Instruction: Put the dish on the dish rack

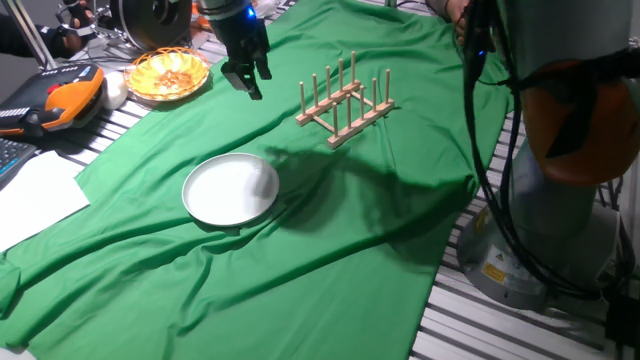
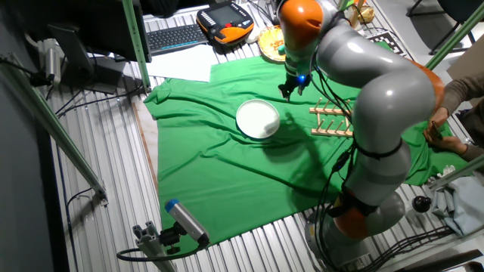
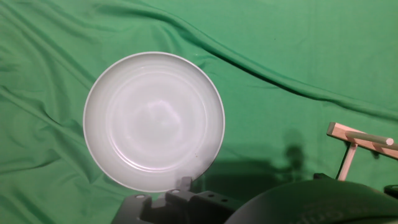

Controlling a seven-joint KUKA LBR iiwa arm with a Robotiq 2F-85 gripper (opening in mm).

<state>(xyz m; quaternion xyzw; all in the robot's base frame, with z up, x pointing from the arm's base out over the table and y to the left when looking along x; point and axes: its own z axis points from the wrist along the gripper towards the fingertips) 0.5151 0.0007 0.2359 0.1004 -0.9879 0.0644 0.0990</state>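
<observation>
Nearest you in the one fixed view is the rumpled green cloth (image 1: pixel 330 270) draped over the worktop (image 1: pixel 480 320), and the dish (image 1: pixel 231 189) lies flat on it, right side up, toward the left. Further left and back sits a woven basket of food (image 1: pixel 167 73) — leave that alone. Moving right, the pincer (image 1: pixel 246 78) hangs in the air above the cloth, well clear of the dish and holding nothing; its fingers are well parted. Further right, the dish rack (image 1: pixel 345 102) stands upright on the cloth, its pegs free, well apart from the dish.

The hand view looks straight down on the dish (image 3: pixel 153 121), with one end of the rack (image 3: pixel 360 138) at the right edge.

Expect the dish to be stiff, smooth and rather slippery, probably light to moderate in weight, and liable to chip or crack if dropped. Lying flat, it offers only its low raised rim as a hold — you would likely need one finger over the rim and one under the edge, and the soft cloth beneath may give a little to let a finger slide in. Take it at the rim nearest the pincer, and grip firmly, since it must be tipped upright to stand between the pegs. The cloth's folds could snag or drag.
</observation>
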